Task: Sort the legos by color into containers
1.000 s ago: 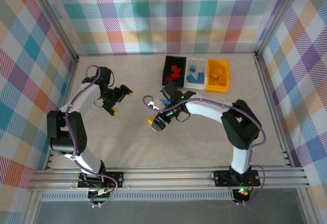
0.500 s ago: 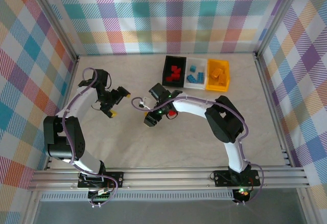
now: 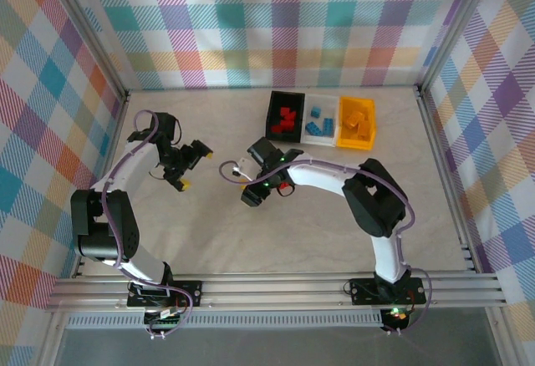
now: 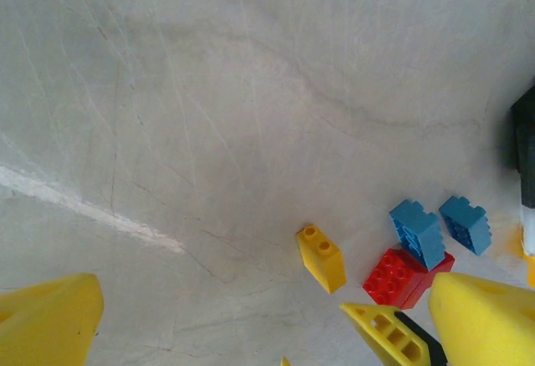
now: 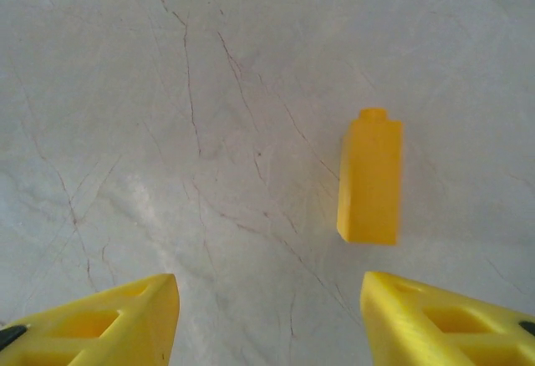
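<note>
Your right end effector (image 5: 267, 295) sits low over the tabletop (image 5: 167, 90), fingers apart and empty. The yellow brick (image 5: 369, 178) lies just ahead on the tabletop, long axis pointing away, stud end farthest. That arm stretches leftward, elbow bent. Your left end effector (image 4: 263, 324) is spread wide and empty.

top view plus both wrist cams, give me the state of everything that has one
left hand, open, empty
right hand, open, empty
yellow brick, on its side on the table, loose
blue bricks, two, loose, one touching the red brick
red brick, loose on the table
black bin, upright, holds red legos
white bin, upright, holds blue legos
yellow-orange bin, upright, holds yellow legos
</note>
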`<state>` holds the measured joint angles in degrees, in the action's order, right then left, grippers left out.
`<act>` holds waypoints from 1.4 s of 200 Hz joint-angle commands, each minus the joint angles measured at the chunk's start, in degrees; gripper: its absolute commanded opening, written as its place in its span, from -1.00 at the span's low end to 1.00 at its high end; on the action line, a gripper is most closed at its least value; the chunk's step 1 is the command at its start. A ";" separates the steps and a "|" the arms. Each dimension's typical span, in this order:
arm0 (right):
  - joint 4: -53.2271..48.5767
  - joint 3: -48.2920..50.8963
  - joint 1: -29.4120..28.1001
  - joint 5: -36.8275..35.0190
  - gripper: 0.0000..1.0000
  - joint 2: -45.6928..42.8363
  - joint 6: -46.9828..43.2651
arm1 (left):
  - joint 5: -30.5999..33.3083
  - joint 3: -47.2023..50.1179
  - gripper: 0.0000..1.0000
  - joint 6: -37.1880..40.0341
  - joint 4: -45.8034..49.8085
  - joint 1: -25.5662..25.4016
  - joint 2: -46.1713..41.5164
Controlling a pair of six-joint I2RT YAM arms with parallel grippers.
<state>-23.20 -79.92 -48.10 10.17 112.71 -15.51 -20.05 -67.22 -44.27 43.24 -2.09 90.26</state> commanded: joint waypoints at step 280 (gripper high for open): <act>1.88 -7.26 3.90 1.91 -0.77 6.43 1.88 | -3.43 -3.26 1.00 0.97 0.01 1.30 7.46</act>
<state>-21.91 -89.52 -45.58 10.74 124.86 -15.16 -23.07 -68.84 -43.86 43.07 -1.61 96.84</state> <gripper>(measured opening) 0.187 0.999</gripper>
